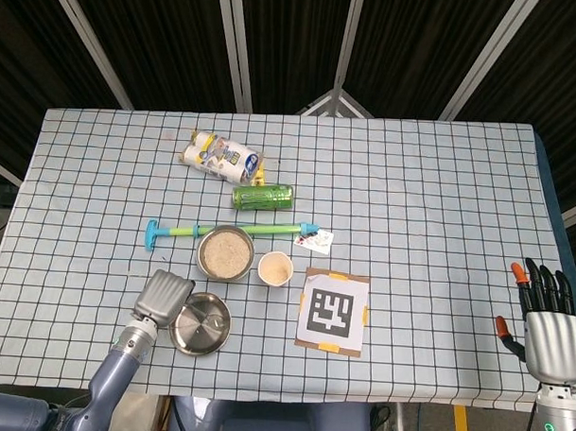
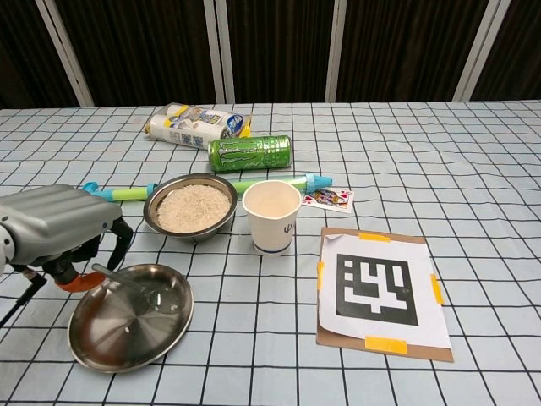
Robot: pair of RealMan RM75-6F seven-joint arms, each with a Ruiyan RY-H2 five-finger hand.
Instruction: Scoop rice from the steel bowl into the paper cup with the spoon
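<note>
Head view: left hand just left of steel plate; steel bowl above plate, paper cup beside bowl. Right hand idle, fingers spread.

Chest view: left hand pinches spoon, tip resting in plate. Judgement: lower flat, then let go gently.

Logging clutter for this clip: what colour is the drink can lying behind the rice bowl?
Green, with a darker logo; the can shows best in the chest view.
</note>
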